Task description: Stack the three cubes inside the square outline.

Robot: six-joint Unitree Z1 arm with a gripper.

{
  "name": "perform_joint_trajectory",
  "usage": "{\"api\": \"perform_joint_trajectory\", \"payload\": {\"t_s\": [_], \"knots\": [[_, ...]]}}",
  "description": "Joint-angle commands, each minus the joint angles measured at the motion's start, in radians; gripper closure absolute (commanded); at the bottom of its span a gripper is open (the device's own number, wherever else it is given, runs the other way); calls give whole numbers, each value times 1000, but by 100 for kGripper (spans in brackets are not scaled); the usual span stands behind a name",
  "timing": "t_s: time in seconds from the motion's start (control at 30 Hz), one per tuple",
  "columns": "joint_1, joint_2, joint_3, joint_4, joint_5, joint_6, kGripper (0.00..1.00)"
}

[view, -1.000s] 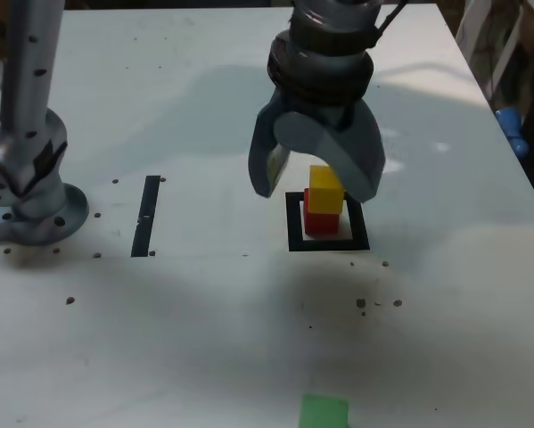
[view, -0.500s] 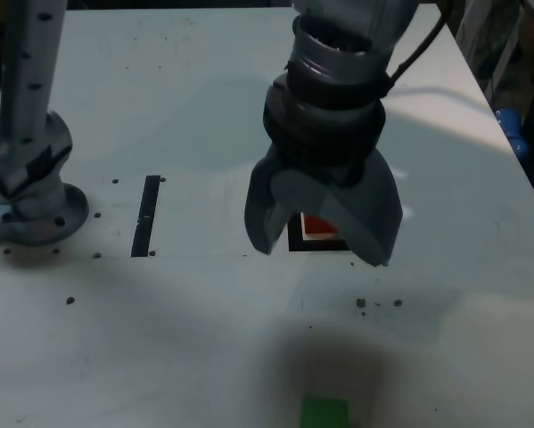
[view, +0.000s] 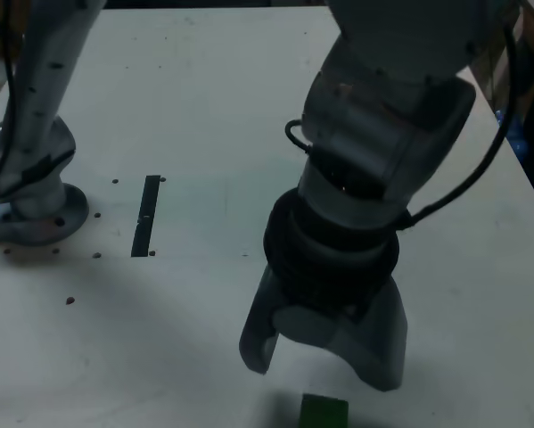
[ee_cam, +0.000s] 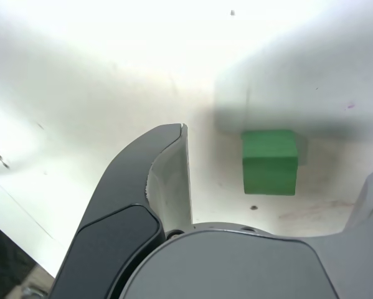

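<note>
We hover our gripper (view: 324,361), jaws spread wide and empty, just above the green cube (ee_cam: 269,161) on the white table (view: 204,107). The cube looks light, rigid and smooth-sided, so we would pinch two opposite flat faces squarely, mid-height.

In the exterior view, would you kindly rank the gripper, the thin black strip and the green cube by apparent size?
1. Grey gripper, though it is nearest the camera.
2. Thin black tape strip.
3. Small green cube, partly cropped by the frame edge.
</note>
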Motion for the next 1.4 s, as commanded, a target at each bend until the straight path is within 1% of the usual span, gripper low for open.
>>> {"api": "perform_joint_trajectory", "payload": {"t_s": [0.0,0.33,0.6,0.7,0.77,0.87,0.97,1.1,1.17,1.23,1.37], "knots": [[-5,16,-6,2,-8,-11,2],[-8,74,-8,-21,-40,-32,4],[-8,117,-7,-37,-68,-31,10],[-8,127,-7,-40,-74,-31,13],[-8,132,-7,-43,-79,-32,17],[-8,137,-7,-51,-81,-34,27],[-8,140,-8,-56,-78,-35,41],[-8,140,-12,-55,-67,-32,62],[-8,139,-15,-55,-61,-28,71],[-8,138,-18,-54,-57,-25,75],[-8,137,-19,-53,-56,-23,75]]}}
